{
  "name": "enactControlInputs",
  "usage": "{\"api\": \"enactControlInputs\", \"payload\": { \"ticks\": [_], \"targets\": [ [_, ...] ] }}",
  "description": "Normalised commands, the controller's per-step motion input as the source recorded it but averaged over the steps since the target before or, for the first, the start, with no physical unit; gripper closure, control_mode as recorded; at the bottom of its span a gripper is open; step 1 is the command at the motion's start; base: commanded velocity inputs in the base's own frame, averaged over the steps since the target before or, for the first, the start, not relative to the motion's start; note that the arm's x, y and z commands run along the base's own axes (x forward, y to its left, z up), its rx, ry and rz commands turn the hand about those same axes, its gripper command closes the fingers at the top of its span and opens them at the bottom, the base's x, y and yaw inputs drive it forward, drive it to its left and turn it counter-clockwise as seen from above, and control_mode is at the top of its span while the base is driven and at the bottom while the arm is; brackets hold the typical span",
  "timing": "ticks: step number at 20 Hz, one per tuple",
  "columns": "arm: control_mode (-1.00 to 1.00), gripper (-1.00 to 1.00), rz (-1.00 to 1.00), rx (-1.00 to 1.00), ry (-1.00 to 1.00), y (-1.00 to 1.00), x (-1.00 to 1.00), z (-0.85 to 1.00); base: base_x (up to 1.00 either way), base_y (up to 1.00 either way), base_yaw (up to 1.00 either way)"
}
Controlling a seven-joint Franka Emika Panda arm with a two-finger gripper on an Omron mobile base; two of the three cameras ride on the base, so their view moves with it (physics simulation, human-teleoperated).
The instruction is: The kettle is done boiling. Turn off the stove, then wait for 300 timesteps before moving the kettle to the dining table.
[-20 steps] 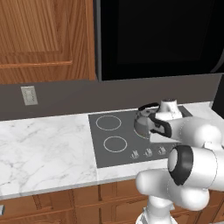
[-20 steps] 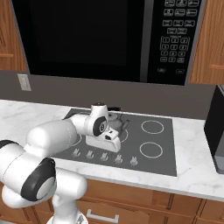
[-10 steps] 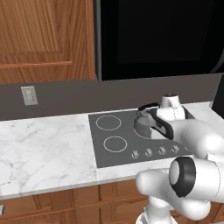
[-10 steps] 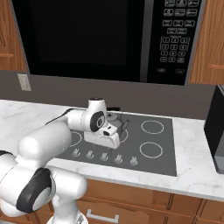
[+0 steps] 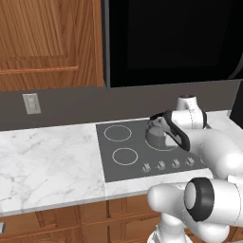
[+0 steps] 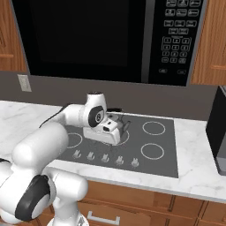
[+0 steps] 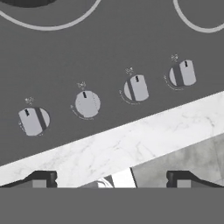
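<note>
While the gripper hangs w/ jaws spread wide, nothing held, five knobs sit on the stove below. Kettle on burner. Microwave keypad: print too small to read.

White grey-veined marble counter runs along the dark grey wall, above wooden cabinets. Set flush into it: flat dark grey glass cooktop with white ring burner marks; a row of small silver knobs along its front edge, just behind the marble lip. Small squat grey metal kettle with black arched handle stands on the middle burner ring. Tall dark appliance stands on the counter at far right, apart from the cooktop
</note>
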Motion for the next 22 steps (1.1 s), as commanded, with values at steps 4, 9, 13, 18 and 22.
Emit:
{"api": "enactControlInputs", "payload": {
  "ticks": [4, 9, 13, 18, 22],
  "targets": [
    [-1.0, -1.0, 0.0, -0.01, 0.0, 0.04, 0.0, 0.37, 0.0, 0.0, 0.0],
    [-1.0, -1.0, 0.02, -0.03, -0.01, 0.07, 0.0, 0.38, 0.0, 0.0, 0.0],
    [-1.0, -1.0, 0.06, -0.03, -0.01, 0.11, 0.0, 0.35, 0.0, 0.0, 0.0],
    [-1.0, -1.0, 0.03, -0.03, -0.02, 0.17, 0.0, 0.26, 0.0, 0.0, 0.0],
    [-1.0, -1.0, 0.0, -0.02, -0.05, 0.21, 0.0, 0.23, 0.0, 0.0, 0.0]
  ]
}}
